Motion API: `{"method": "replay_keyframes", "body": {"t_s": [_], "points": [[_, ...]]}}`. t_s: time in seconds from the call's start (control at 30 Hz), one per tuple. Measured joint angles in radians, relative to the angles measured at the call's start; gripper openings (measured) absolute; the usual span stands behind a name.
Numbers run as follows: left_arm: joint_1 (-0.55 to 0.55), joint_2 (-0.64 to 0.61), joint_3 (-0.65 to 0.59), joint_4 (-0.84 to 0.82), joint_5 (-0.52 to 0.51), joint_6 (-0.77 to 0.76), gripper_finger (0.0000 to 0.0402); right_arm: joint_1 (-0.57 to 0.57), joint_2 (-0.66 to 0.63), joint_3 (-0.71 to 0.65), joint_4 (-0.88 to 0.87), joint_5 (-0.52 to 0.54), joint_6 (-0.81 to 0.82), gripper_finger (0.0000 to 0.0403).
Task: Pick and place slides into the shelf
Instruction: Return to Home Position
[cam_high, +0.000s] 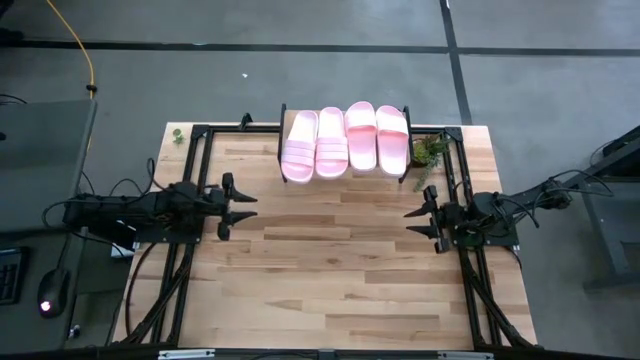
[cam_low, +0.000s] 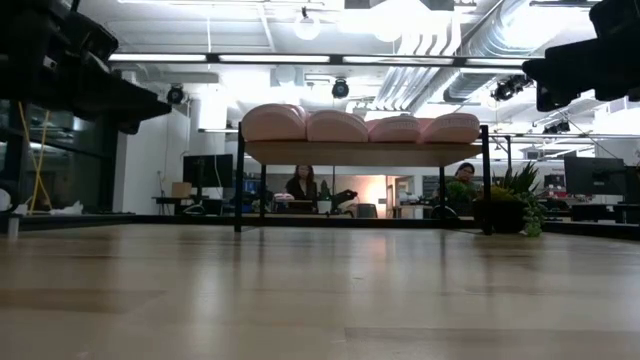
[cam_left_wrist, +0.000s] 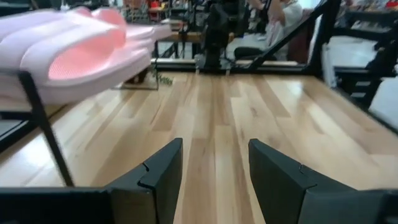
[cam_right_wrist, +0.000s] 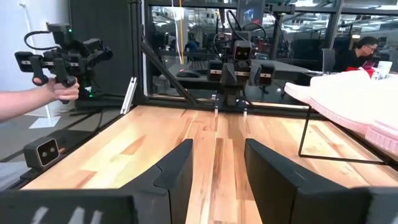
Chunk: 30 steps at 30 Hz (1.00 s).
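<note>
Pale pink ribbed slides (cam_high: 331, 143), light wood shelf (cam_low: 360, 153), legs (cam_low: 239, 180) seemingly black.

The low view sits at board level by the table's (cam_low: 320, 290) six o'clock edge, facing twelve, well back from the shelf (cam_low: 360, 153). The high view looks straight down on the whole table, with the left arm (cam_high: 150, 208) at nine and the right arm (cam_high: 490, 215) at three. Each wrist view skims close over the boards, facing the opposite arm. Both share the table's middle and one end of the shelf.

Both splayed: left tool (cam_high: 248, 207), right tool (cam_high: 410, 221)
</note>
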Motion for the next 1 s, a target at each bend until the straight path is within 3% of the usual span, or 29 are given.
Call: {"method": "replay_keyframes", "body": {"t_s": [1.0], "points": [[0.0, 0.002, 0.0, -0.033, -0.036, 0.007, 0.0166, 0.0, 0.024, 0.0, 0.0, 0.002, -0.026, 0.0136]]}}
